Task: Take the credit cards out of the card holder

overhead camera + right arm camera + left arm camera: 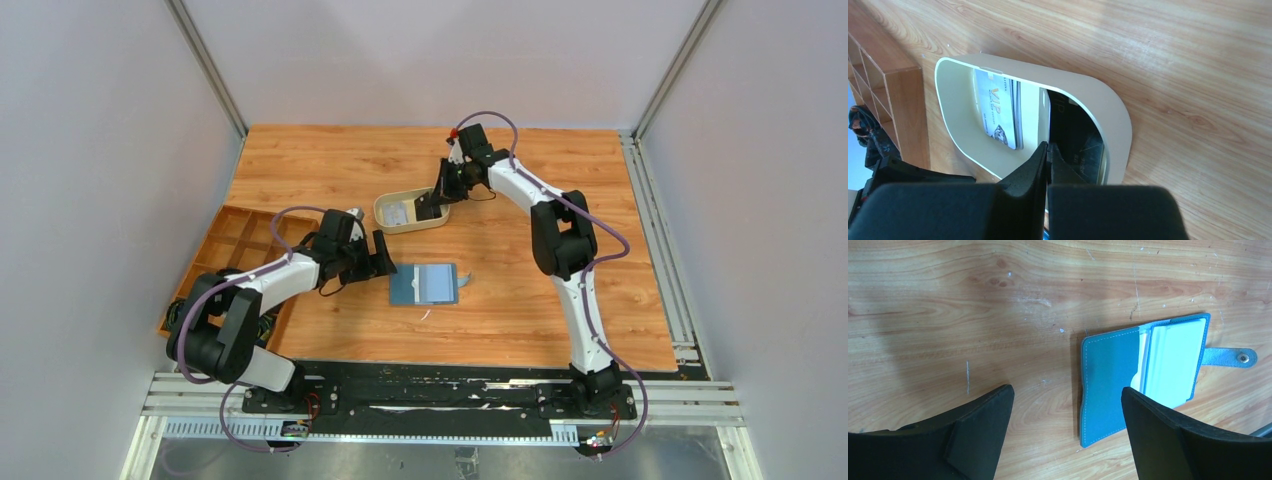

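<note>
Left gripper (1066, 390) wide open and empty, I hover just beside the card holder (1110, 380). It lies unfolded on the table (948, 315), off toward my right finger (1168, 435) rather than centred between the two. The credit cards (1173, 360) sit in the half by the snap tab (1233, 357), their long axis running away from me, slightly skewed. My right gripper (1048, 145), well apart at the beige tray (1108, 115), is pinched closed on a credit card (1045, 117) held edge-on, so the left is nearer.
</note>
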